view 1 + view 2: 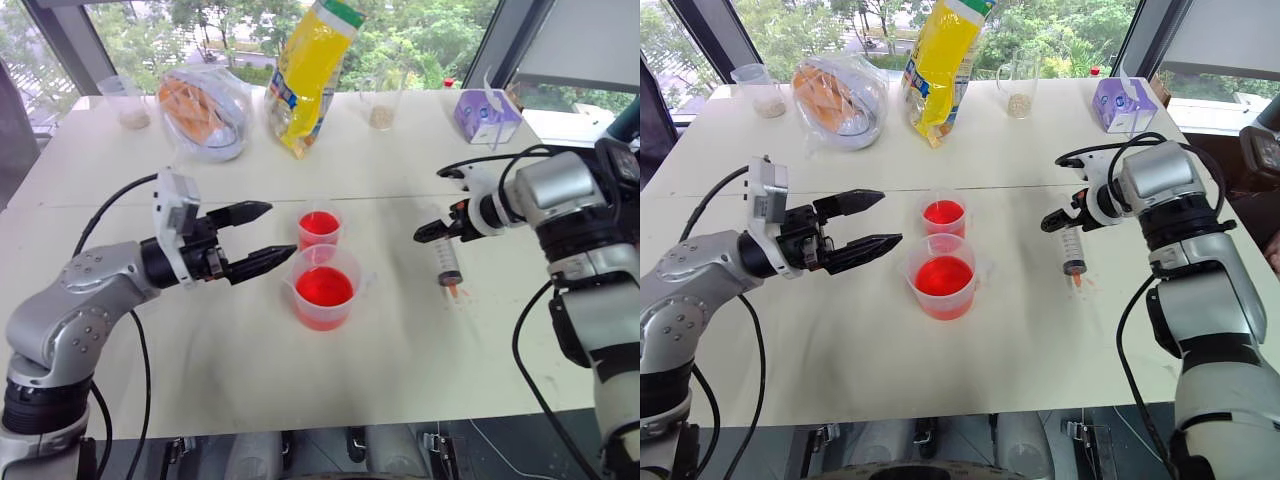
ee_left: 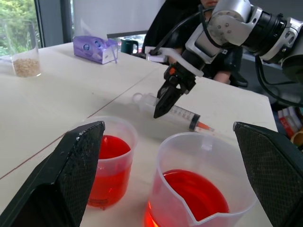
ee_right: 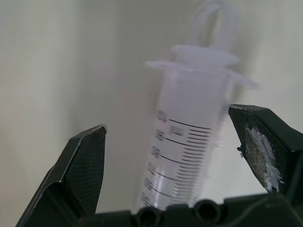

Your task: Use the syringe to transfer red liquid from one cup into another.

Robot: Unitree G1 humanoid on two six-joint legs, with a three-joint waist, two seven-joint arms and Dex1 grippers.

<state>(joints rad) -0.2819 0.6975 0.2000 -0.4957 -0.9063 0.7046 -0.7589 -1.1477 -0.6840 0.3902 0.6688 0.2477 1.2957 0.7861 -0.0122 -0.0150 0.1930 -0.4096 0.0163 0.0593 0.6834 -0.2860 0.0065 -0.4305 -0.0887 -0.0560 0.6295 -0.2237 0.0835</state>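
Syringe [image 3: 182,142] lies flat on the table [image 1: 200,360], right of both cups; scale marks visible, numerals unreadable. Yellow bag [image 1: 308,75] label illegible, top cut off. Right gripper [image 2: 163,101] over the barrel, fingers apart, contact unclear. Left gripper [image 1: 262,236] spread wide, empty, left of the beaker [image 1: 325,290] and small cup [image 1: 320,228], both holding red liquid [image 1: 324,286].

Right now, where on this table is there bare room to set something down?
Bare: the near strip in front of the beaker, and the patch between beaker and syringe. Crowded: the far edge, with the yellow bag, bread bag, grain cups and purple box.
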